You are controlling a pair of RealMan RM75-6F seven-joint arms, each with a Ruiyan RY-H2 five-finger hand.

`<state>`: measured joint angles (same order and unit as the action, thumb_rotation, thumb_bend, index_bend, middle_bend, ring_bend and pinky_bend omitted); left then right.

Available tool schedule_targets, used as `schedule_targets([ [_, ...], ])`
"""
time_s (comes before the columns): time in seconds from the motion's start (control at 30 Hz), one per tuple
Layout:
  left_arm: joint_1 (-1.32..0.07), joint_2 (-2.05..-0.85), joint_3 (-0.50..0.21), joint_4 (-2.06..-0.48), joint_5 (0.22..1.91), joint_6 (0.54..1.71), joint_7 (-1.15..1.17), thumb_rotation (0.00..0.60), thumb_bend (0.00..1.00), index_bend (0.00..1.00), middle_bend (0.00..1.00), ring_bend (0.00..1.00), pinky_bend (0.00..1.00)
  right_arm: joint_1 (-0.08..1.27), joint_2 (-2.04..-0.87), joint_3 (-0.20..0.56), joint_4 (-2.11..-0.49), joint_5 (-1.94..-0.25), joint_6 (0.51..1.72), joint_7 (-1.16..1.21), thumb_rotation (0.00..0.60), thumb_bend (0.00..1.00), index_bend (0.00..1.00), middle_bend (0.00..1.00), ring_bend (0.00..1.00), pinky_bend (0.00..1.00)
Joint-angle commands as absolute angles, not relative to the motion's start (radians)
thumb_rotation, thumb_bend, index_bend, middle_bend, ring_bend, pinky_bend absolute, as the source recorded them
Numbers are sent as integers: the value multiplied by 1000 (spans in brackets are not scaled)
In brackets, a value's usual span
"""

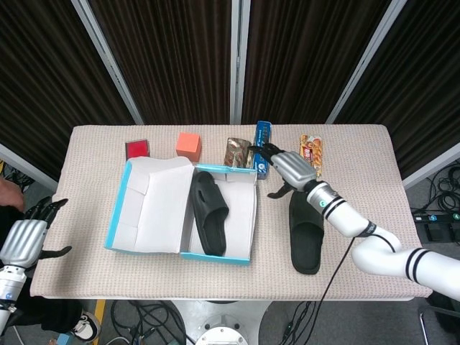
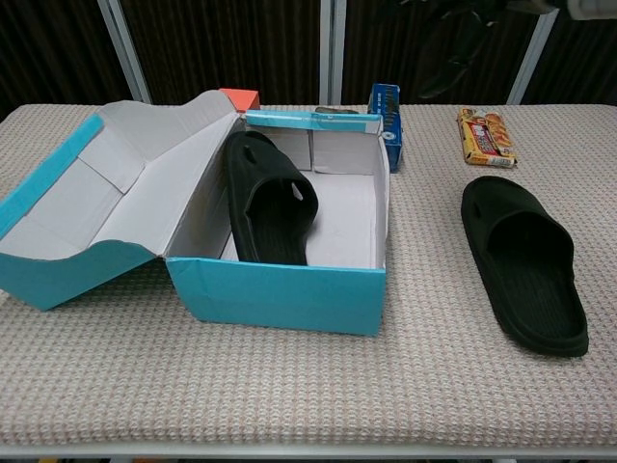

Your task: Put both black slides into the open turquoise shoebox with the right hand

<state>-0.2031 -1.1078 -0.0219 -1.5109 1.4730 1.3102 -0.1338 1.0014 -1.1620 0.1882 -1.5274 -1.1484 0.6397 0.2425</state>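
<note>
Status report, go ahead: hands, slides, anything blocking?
Right hand open above second slide. Left hand idle off-table. First slide boxed in shoebox. Nothing blocking.

Right robot hand (image 1: 287, 169): silver shell, black fingers; white arm, black rings. Left robot hand (image 1: 25, 236): silver, black fingers.
</note>
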Motion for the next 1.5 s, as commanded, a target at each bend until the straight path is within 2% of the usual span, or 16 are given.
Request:
schedule_targets([
  [0.03,-204,-1109,-21,-1511,1474,1309,-133,600,0,96,155,41,176,1051,-1015,84,-1645,-869,541,-11,600,0,0,116,0,237],
  [0.3,-205,-1109,-19,-1513,1471,1304,-127,600,0,96,155,41,176,1221,-1046,-109,-1628,-511,523,-273,600,0,0,115,0,225],
  [0.5,-207,-1109,-18,-1512,1465,1295,-125,600,0,96,155,41,176,1311,-1137,-220,-1589,-354,542,-383,600,0,0,109,0,205],
  [1.1,-210,-1107,-13,-1512,1467,1284,-145,600,0,96,155,41,176,1437,-1263,-330,-1586,-169,574,-505,600,0,0,104,0,196],
  [1.5,-212,-1100,-13,-1513,1463,1275,-176,600,0,96,155,41,176,1513,-1317,-398,-1562,-44,524,-534,600,0,0,106,0,196],
])
